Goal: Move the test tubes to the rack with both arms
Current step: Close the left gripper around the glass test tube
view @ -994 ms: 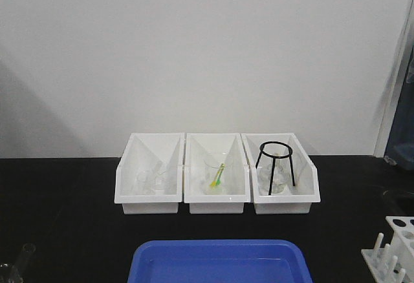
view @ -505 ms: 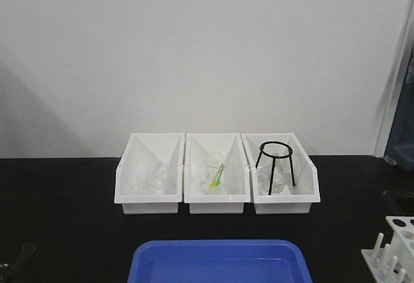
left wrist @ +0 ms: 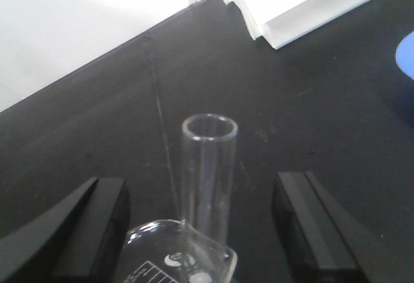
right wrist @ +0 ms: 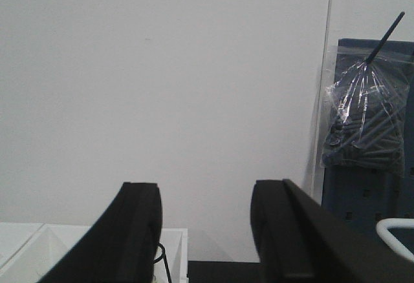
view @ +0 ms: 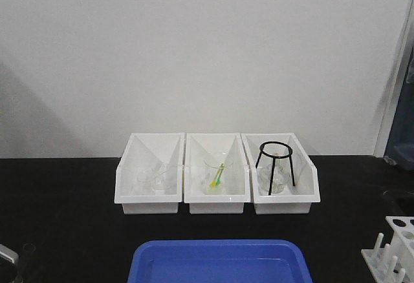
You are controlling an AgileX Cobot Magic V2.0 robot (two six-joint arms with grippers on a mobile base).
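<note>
My left gripper (left wrist: 199, 189) is spread wide. One test tube (left wrist: 208, 167) stands upright between the jaws and touches neither. Its foot sits in a glass beaker (left wrist: 184, 263), by the pouring lip, at the left end of the black table (left wrist: 304, 102).

For this grab I would centre the jaws on the tube below its rim and close slowly, with only enough force to hold the glass. Then I would lift straight up, so the tube clears the lip without dragging the beaker over. From the front camera I can barely make the tube out in the lower left corner, so I am trusting the wrist view for alignment.

The rack (view: 391, 252) is at the far right edge, well apart from the tube, and I judge a handover will be needed. My right gripper (right wrist: 206, 215) is also spread, holds nothing, and is raised and facing the wall (right wrist: 162, 70).

Three white bins (view: 217, 200) stand in a row at the back of the table, with a blue tray (view: 220, 243) in front of them. Beside the wall a blue board (right wrist: 362, 212) has a plastic bag (right wrist: 365, 121) of dark parts hanging on it.
</note>
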